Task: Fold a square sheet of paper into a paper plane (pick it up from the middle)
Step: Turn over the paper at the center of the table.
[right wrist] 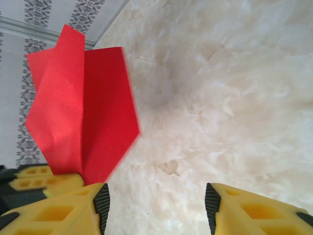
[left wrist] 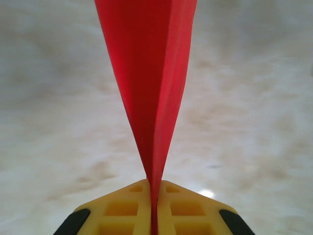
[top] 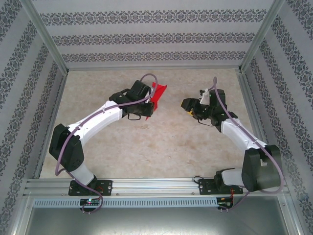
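The red sheet of paper (top: 158, 92) is folded into a creased, tapering paper plane shape and held up above the table. My left gripper (top: 148, 106) is shut on its narrow end. In the left wrist view the paper (left wrist: 151, 73) rises from between the closed yellow fingers (left wrist: 154, 196) and widens toward the top. My right gripper (top: 188, 105) hangs a short way to the right of the paper, apart from it. In the right wrist view its jaws (right wrist: 156, 205) stand open over bare table, with the paper (right wrist: 83, 112) at the left and the left gripper's fingers (right wrist: 44, 178) below it.
The beige marbled tabletop (top: 161, 147) lies under both arms. Patterned walls (top: 146, 39) enclose the back and both sides. A metal rail (top: 156, 186) runs along the near edge at the arm bases.
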Action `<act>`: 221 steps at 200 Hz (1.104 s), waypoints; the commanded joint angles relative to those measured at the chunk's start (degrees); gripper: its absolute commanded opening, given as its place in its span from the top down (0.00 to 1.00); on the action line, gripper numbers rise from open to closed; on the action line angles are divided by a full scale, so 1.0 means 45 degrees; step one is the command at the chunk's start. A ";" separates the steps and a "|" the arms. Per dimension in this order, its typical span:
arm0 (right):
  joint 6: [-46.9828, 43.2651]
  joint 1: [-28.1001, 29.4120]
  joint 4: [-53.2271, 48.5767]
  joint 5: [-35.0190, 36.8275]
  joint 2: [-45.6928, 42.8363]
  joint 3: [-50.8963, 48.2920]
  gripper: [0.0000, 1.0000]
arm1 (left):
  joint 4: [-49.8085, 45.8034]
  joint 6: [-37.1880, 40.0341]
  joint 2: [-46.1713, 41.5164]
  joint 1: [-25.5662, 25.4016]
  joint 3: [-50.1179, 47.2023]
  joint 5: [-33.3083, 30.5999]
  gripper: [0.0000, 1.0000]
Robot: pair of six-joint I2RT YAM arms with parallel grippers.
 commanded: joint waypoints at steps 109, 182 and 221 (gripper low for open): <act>-0.1688 -0.1492 -0.1787 -0.0514 -0.0737 0.0046 0.38 | -0.1958 0.3517 0.3797 -0.3850 -0.0290 -0.8226 0.85; -0.1433 -0.1570 -0.1426 -0.1041 -0.0379 -0.0289 0.38 | -0.1165 0.3357 0.4477 -0.4669 -0.0424 -0.5949 0.66; -0.1259 -0.1404 -0.1254 -0.1072 -0.0406 -0.0654 0.41 | -0.0786 0.3129 0.3995 -0.4656 -0.0426 -0.4112 0.52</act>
